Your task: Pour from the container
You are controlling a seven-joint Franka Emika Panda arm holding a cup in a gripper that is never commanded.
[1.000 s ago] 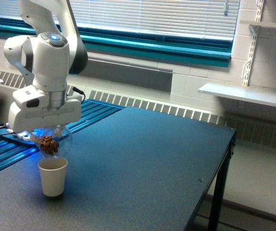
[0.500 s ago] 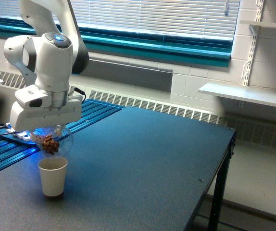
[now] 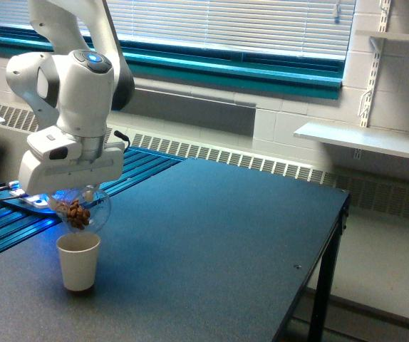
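Note:
The container (image 3: 83, 210) is a clear rounded glass vessel holding brown nut-like pieces, hanging tilted under the white arm's hand. My gripper (image 3: 76, 194) is shut on it, its fingers mostly hidden behind the hand's body. Directly below stands a small white paper cup (image 3: 78, 261) on the dark table (image 3: 211, 242), upright with its mouth open. The container's low edge hovers a little above the cup's rim, not touching it. The brown pieces sit bunched at the container's lower side.
A blue-lit ribbed surface (image 3: 19, 221) lies at the exterior view's left beside the table. The table's edge (image 3: 333, 235) drops off at the right. A radiator and a window with blinds run along the back wall; white shelves (image 3: 365, 139) hang at the right.
The arm's hand has risen slightly and shifted a little to the right, lifting the container farther from the cup's rim. The paper cup has stayed where it was.

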